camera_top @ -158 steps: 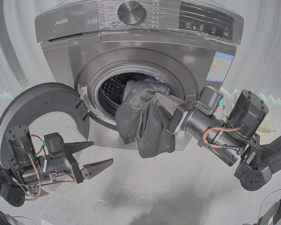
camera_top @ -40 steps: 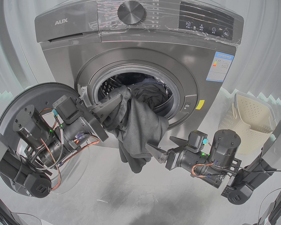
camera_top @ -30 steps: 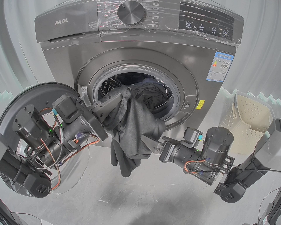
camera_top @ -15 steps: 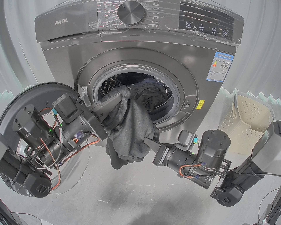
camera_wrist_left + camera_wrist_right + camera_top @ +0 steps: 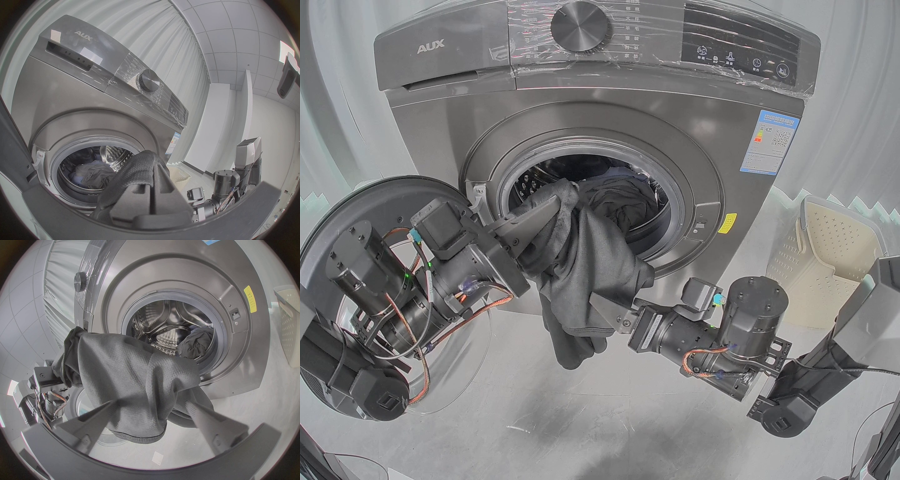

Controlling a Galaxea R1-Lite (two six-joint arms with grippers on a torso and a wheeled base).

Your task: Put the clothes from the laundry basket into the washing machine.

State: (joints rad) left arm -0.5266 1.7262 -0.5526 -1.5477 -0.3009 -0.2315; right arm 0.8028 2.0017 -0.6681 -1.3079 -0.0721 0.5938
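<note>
The left gripper (image 5: 550, 206) is clamping shut on a dark grey garment (image 5: 594, 256) at the left rim of the washing machine's (image 5: 444, 125) opening, holding it up so it is not sliding to the floor (image 5: 612, 406). Most of the cloth is hanging outside over the front lip. The right gripper (image 5: 151, 402), jaws spread wide, is sitting at the hanging hem, likely to push it inward; whether it is touching is hard to tell. Other clothes (image 5: 619, 200) are lying in the drum. The laundry basket (image 5: 850, 250) is standing far right.
</note>
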